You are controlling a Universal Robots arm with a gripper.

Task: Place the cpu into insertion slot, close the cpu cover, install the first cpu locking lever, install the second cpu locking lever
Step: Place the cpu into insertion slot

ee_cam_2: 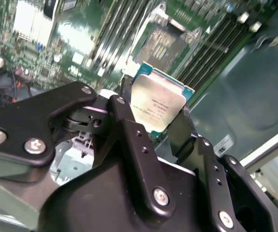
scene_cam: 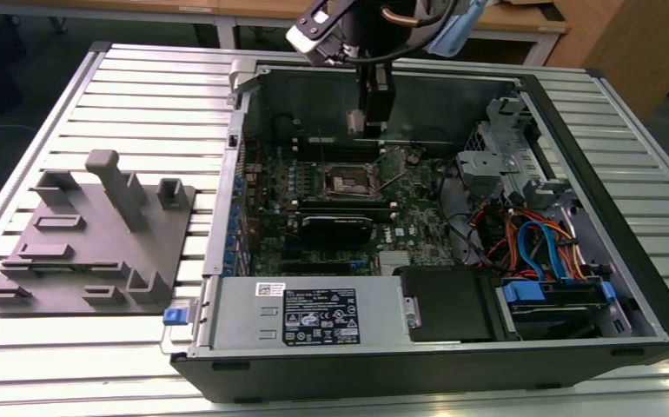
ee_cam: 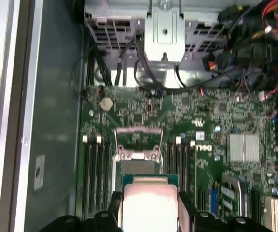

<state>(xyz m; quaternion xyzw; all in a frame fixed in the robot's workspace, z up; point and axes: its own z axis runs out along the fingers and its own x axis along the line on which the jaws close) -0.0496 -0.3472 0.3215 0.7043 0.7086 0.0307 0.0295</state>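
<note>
Near insertion slot (scene_cam: 347, 180), fingers (ee_cam_2: 129, 130) clamping half-hidden cpu (ee_cam_2: 158, 104)

We see a ribbed metal table (scene_cam: 137, 78) carrying an open computer case (scene_cam: 427, 373) lying on its side. At the exterior view's left, beside the case, sits a grey fixture plate (scene_cam: 91, 234) with upright blocks.

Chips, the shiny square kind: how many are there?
1. The cpu is clamped in the gripper, held over the green board, not in the insertion slot. Others may be hidden.
</note>
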